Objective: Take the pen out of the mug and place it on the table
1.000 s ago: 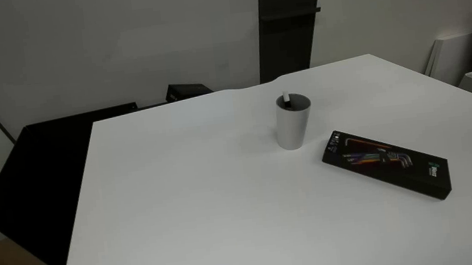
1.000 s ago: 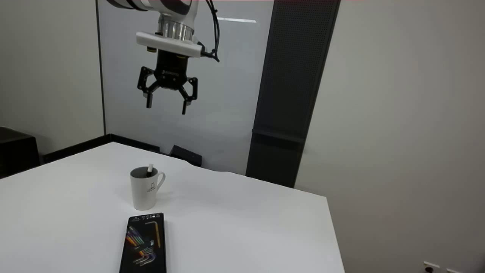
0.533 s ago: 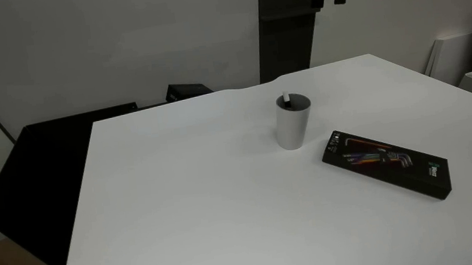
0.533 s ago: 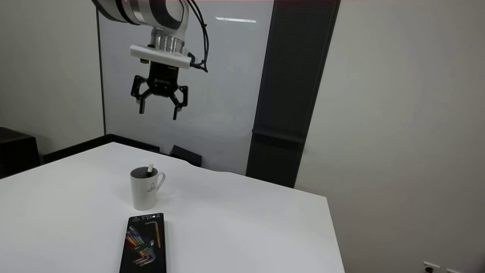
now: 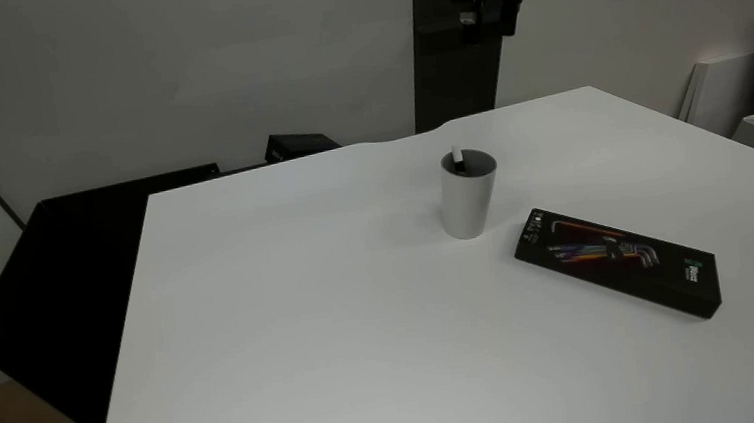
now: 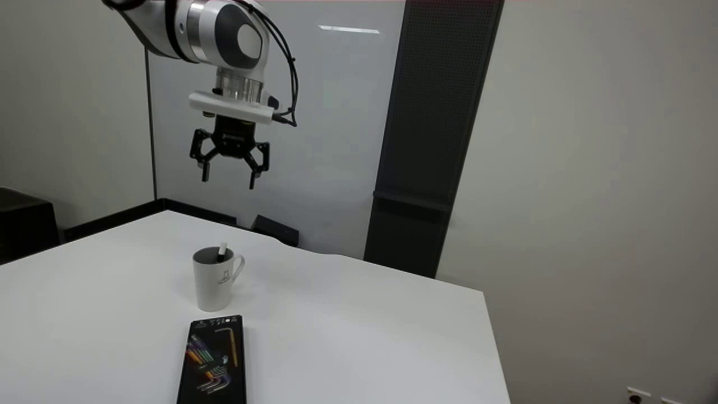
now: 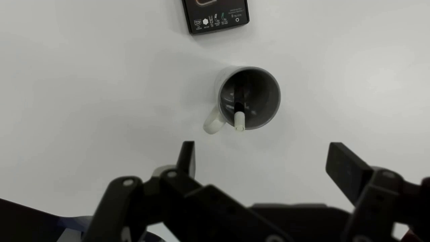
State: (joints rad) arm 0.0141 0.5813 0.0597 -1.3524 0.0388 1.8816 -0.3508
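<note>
The pen [image 5: 457, 155] leans inside the mug [image 5: 466, 205], its white end above the rim in both exterior views. The pen [image 6: 222, 248] and the upright light-grey mug [image 6: 212, 287] also show there, with a handle and small print. In the wrist view the pen [image 7: 239, 121] rests on the rim of the mug [image 7: 265, 101], white end toward me; its lower end is lost in the dark inside. The mug stands on the white table [image 5: 290, 319]. My gripper [image 6: 228, 184] is open and empty, well above the table. In the wrist view, the gripper [image 7: 262, 146] frames bare tabletop, below the mug.
A flat black box [image 5: 617, 263] with tool pictures lies on the table close to the mug; it also shows in an exterior view [image 6: 213, 359] and in the wrist view [image 7: 218, 16]. A dark panel [image 6: 426, 168] stands at the wall behind the table.
My gripper has come down and moved left in both exterior views, staying open. The pen, mug and box have not moved.
</note>
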